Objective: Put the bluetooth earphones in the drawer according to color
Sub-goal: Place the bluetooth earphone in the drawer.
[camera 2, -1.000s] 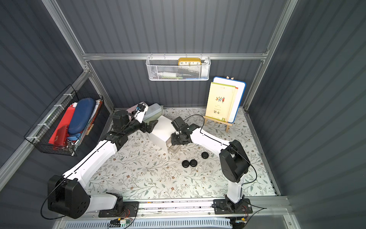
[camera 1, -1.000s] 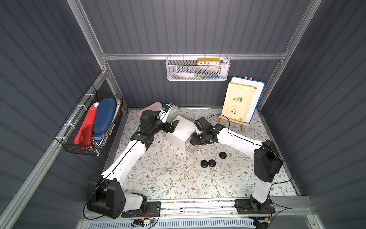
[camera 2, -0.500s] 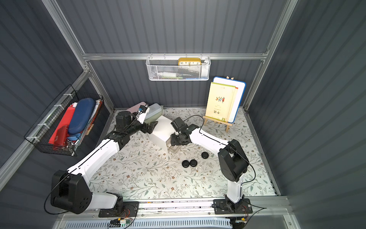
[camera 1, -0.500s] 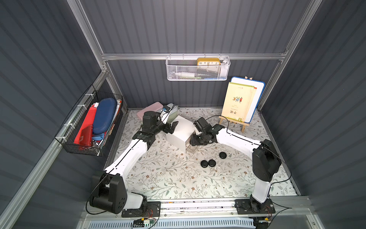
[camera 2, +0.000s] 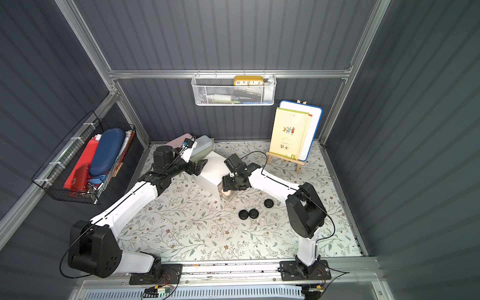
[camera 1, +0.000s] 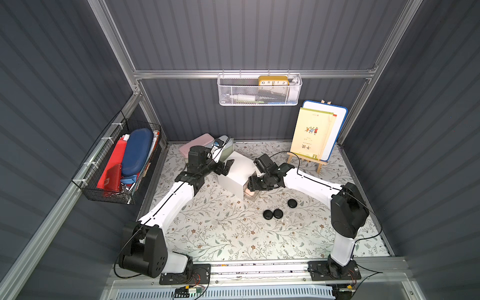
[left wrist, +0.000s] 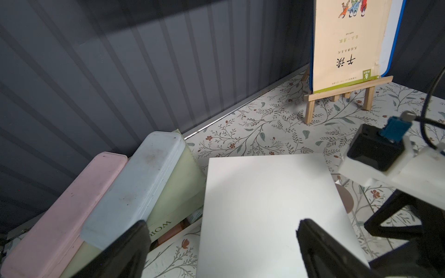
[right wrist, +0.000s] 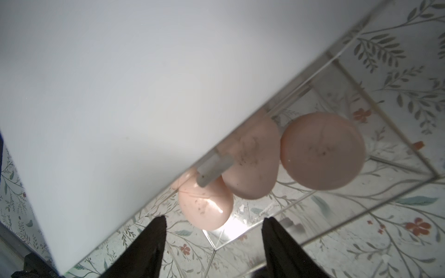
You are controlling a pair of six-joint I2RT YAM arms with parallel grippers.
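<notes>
The drawer cabinet is a white cube on the floral table; its white top is in the lower middle of the left wrist view. Its lowest clear drawer is pulled out and holds three pale pink bluetooth earphones, seen as a pink spot in a top view. My right gripper hangs open just above them, holding nothing. Three black earphones lie on the table in front. My left gripper is open over the cabinet's back edge.
A pink pencil case, a blue pencil case and a pale green box lie behind the cabinet by the back wall. An easel with a book stands back right. A wire basket hangs on the left wall.
My right gripper's fingers have spread wider above the open drawer. The left arm has edged slightly toward the cabinet.
</notes>
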